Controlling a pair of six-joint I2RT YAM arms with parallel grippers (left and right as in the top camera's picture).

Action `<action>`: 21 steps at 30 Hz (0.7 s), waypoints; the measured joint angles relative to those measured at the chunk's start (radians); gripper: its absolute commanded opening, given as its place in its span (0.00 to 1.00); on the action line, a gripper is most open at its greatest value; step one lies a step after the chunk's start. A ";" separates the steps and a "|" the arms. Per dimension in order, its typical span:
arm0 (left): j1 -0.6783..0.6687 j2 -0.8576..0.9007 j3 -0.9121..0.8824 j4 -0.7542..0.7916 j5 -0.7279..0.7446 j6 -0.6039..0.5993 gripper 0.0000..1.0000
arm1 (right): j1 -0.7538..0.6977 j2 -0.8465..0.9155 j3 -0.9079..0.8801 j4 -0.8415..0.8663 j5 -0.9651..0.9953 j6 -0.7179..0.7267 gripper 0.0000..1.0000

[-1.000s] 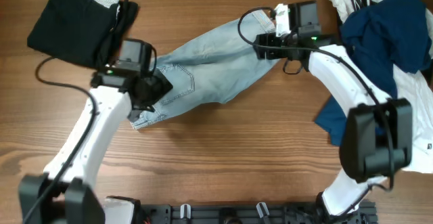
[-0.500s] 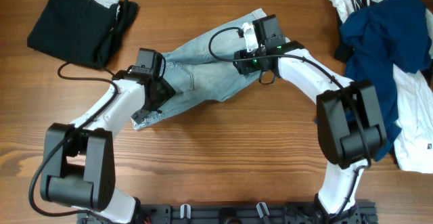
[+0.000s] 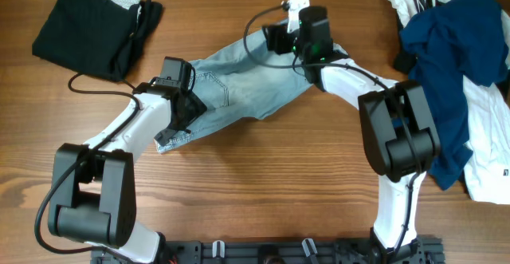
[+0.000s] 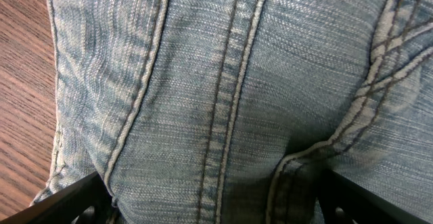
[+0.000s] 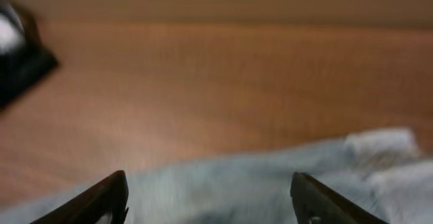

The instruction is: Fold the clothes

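We see the pale blue jeans lying flat on the wooden table, a little above its middle. Their long axis runs on a diagonal from the lower left to the upper right. The end with the stitched back pocket points down-left, and the narrower end points up-right. The left gripper sits on the pocket end. In its wrist view denim and double seams fill the frame, and the two dark fingers show only at the bottom corners, spread wide with cloth lying between them, not pinched. The right gripper is at the upper edge of the jeans near their up-right end. Its wrist view is blurred, but we can make out the fingers set well apart, with pale denim beneath them and bare wood beyond; we cannot tell whether they touch the fabric. A folded black garment lies at the table's upper left, well apart from the jeans. A loose heap of navy and white clothes fills the right side.
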 measured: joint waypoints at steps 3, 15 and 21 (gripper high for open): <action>0.000 0.000 0.000 0.003 0.000 0.000 1.00 | -0.037 0.000 0.128 -0.209 -0.019 0.014 0.98; 0.000 -0.052 0.249 -0.433 0.032 0.165 1.00 | -0.128 -0.041 0.319 -0.846 -0.020 -0.154 0.79; 0.000 -0.065 0.259 -0.360 0.054 0.198 1.00 | -0.127 0.043 0.319 -0.791 -0.005 -0.224 0.84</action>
